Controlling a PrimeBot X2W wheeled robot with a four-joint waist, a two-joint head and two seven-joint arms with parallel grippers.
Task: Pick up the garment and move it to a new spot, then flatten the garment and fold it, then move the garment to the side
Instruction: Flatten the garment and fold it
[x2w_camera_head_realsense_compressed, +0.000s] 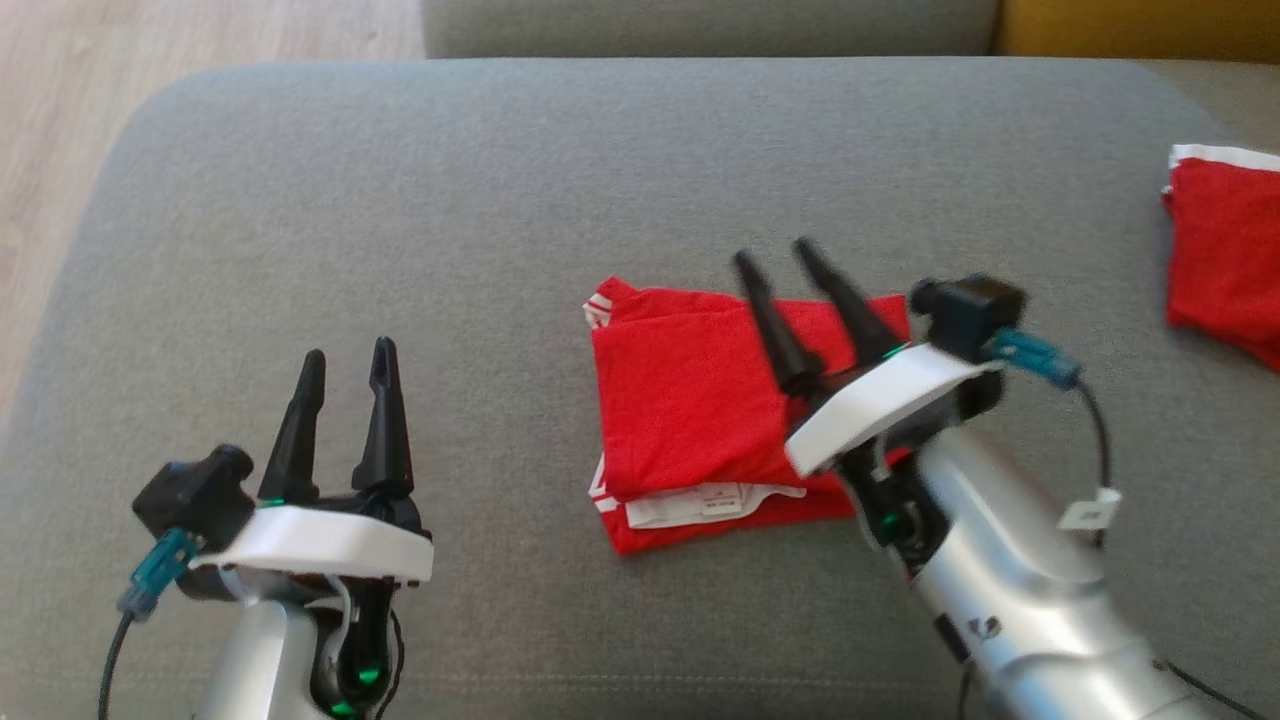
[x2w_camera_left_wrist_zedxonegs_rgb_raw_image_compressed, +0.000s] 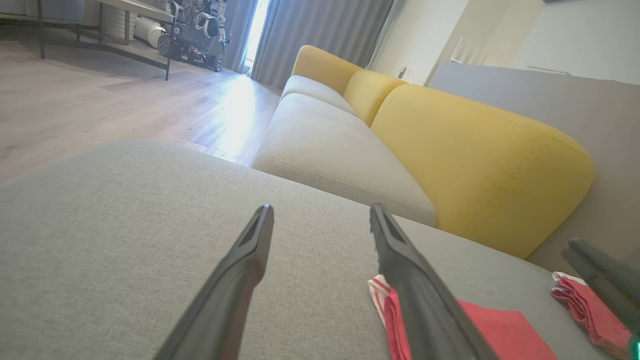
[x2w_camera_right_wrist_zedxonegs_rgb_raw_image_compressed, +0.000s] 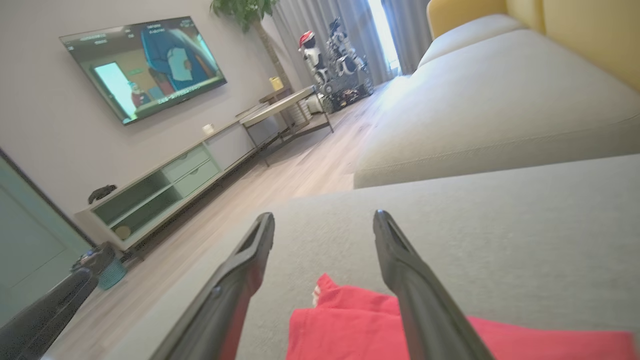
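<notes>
With the left gripper (x2w_camera_head_realsense_compressed: 348, 352) spread over bare grey cushion (x2w_camera_head_realsense_compressed: 500, 200) and the right gripper (x2w_camera_head_realsense_compressed: 775, 253) spread above the folded red garment (x2w_camera_head_realsense_compressed: 690, 410) mid-cushion, a one-sided pinch could drag the folds open; open cushion lies leftward, while a second red garment (x2w_camera_head_realsense_compressed: 1225, 270) crowds the right edge.

Grey sofa cushion (x2w_camera_head_realsense_compressed: 400, 200); folded red garment (x2w_camera_head_realsense_compressed: 690, 400) mid-cushion, second red garment (x2w_camera_head_realsense_compressed: 1225, 270) far right

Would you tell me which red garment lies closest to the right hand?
The folded red garment at the centre of the cushion, beneath the right hand; the second red garment lies at the right edge.
</notes>
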